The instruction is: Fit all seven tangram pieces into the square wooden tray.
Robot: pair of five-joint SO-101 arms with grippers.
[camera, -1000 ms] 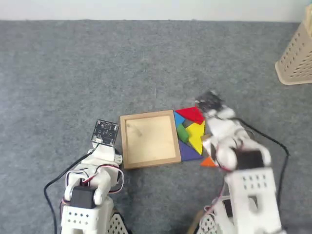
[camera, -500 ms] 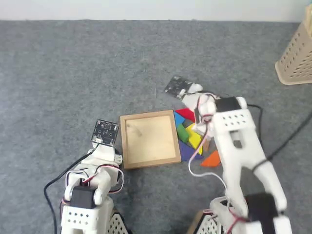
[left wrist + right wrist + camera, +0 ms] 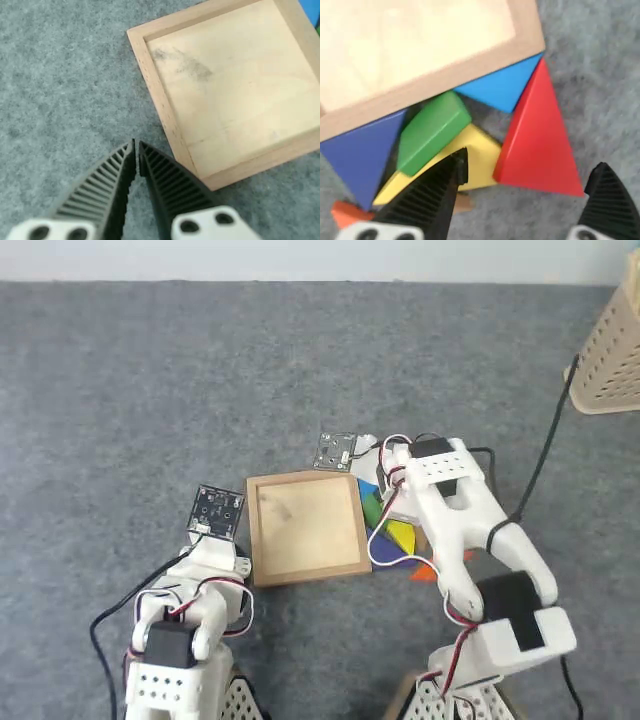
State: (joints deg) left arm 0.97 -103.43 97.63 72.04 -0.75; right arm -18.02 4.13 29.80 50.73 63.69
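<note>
The square wooden tray [image 3: 254, 530] lies empty in the middle of the grey felt. The tangram pieces crowd against its right side: red, light blue [image 3: 367, 487], green [image 3: 373, 509], yellow [image 3: 401, 536], dark blue [image 3: 386, 558] and orange [image 3: 426, 573]. In the right wrist view, my right gripper [image 3: 531, 161] hangs open over the red triangle [image 3: 537, 135], with the light blue triangle [image 3: 501, 88], green piece [image 3: 432, 130] and yellow piece [image 3: 472, 155] beside it. My left gripper [image 3: 136, 146] is shut and empty, just off the tray's rim [image 3: 152, 80].
A slatted beige basket [image 3: 612, 350] stands at the far right edge. The right arm [image 3: 445, 485] and its cables lie over the pieces. A small wood-coloured piece [image 3: 463, 202] peeks from under the yellow one. Grey felt stretches around the tray.
The right arm has swung left and forward, from beside the pieces to above them near the tray's right edge. The left arm has not moved.
</note>
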